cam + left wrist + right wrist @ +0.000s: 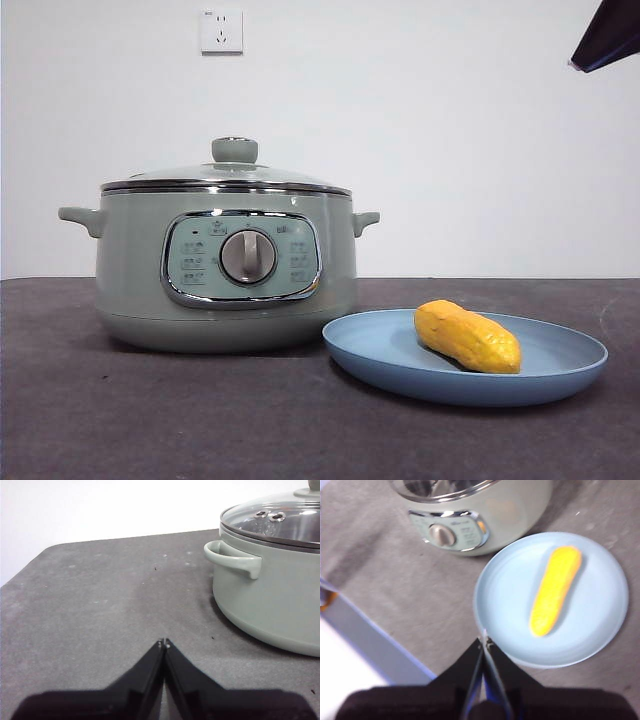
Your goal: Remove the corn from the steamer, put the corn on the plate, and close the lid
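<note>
The yellow-orange corn [468,337] [555,590] lies on the light-blue plate [560,375] [510,590], to the right of the sage-green steamer [225,265] [470,510] [280,595]. The glass lid [228,172] [280,520] sits on the steamer, knob up. My left gripper [164,642] hangs shut and holds nothing, over bare table beside the steamer's side handle [232,559]. My right gripper [484,641] is shut and holds nothing, high above the plate's near rim; only a black tip [608,35] of an arm shows at the front view's top right corner.
The dark grey table [150,420] ends at a pale edge [370,645] near the right gripper. A white wall with a socket [221,31] stands behind the steamer.
</note>
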You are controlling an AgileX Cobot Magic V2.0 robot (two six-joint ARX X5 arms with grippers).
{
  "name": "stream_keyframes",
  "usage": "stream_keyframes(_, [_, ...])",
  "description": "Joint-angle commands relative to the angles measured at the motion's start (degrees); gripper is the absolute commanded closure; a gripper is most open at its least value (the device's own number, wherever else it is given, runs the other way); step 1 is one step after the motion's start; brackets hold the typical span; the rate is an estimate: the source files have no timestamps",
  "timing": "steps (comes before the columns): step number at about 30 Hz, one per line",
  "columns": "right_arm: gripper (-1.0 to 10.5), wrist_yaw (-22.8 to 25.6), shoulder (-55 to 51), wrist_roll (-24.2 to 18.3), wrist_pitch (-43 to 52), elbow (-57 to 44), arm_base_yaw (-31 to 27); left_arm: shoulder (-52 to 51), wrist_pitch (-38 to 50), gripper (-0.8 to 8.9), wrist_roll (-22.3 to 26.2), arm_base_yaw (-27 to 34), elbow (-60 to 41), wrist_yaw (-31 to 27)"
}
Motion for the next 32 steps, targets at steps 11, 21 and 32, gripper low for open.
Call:
stream_keyframes(11, [9.5, 5.6, -19.8, -5.4, 21.2, -9.6, -18.0, -0.2, 0.1, 8.17, -0.6, 0.2, -0.8, -0.1])
stream_keyframes(21, [9.5, 8.9, -35.1, -5.2, 36.8, -33.5, -24.9, -0.2, 0.1, 8.17, -0.6, 0.2, -0.8, -0.1])
stream_keyframes(32, [9.5, 8.9, -42.2, -1.2, 36.6, -44.9, -24.9, -0.2, 0.1, 8.17, -0.5, 0.2, -0.8, 0.0])
